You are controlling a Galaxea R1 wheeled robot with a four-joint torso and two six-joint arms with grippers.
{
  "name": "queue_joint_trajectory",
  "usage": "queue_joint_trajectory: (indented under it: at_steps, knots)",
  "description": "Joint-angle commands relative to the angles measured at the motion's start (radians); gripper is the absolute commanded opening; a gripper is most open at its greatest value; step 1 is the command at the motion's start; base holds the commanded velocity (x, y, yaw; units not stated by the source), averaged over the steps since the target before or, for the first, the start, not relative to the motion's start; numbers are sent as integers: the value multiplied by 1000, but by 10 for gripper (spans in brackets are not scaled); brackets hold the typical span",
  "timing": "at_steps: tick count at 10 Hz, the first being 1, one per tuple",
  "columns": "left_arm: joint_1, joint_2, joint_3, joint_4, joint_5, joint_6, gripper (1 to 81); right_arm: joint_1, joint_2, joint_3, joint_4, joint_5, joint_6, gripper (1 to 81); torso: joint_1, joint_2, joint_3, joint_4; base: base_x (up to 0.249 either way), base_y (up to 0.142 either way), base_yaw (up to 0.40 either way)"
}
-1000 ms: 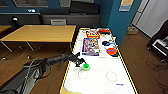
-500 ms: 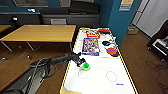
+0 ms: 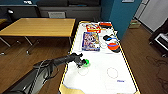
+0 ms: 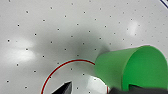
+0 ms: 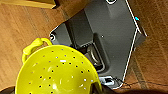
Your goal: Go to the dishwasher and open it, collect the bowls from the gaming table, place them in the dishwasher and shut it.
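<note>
The robot's left gripper (image 3: 80, 62) is clamped on the rim of a small bright-green plastic cup (image 3: 86, 63), which hangs tipped on its side just above the white perforated gaming table (image 3: 100, 75), over a red ring (image 4: 53, 75) printed on it. Smooth thin plastic like that looks light and stiff but a bit slippery, so I'd judge the rim the sensible place to pinch. By the right wrist sits a yellow perforated plastic colander bowl (image 5: 57, 72) above the wooden floor (image 5: 22, 25); whether that gripper grips it I cannot tell
</note>
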Motion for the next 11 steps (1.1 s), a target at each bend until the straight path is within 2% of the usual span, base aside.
queue_joint_trajectory:
  at_steps: [1, 2, 3, 4, 6, 8, 11]
  knots:
    - [-173, 13, 19, 5, 42, 5, 811, 21, -43, 24, -14, -76, -3, 10, 0, 0, 0, 0, 0, 0, 0]
    - [-165, 14, 19, 5, 40, 7, 811, 23, -43, 24, -14, -76, -3, 10, 0, 0, 2, 0, 0, 0, 0]
    - [-154, 14, 19, 13, 39, 10, 10, 23, -44, 24, -12, -76, -3, 10, 0, 0, 2, 0, 0, 0, 0]
    - [-145, 16, 22, 35, 37, 10, 10, 23, -44, 26, -12, -76, -2, 10, 0, 0, 2, 0, 0, 0, 0]
    - [-155, -12, 86, 46, 36, 18, 10, 28, -44, 26, -11, -77, 0, 10, 0, 0, 2, 0, 0, 0, 0]
    - [-217, -104, 292, 79, 28, 18, 10, 29, -51, 40, -12, -83, 0, 10, 0, 0, 2, 0, 0, 0, 0]
    - [-255, -319, 619, 137, 23, 16, 10, 28, -63, 49, -12, -83, 0, 10, 0, 0, 2, 0, 0, 0, 0]
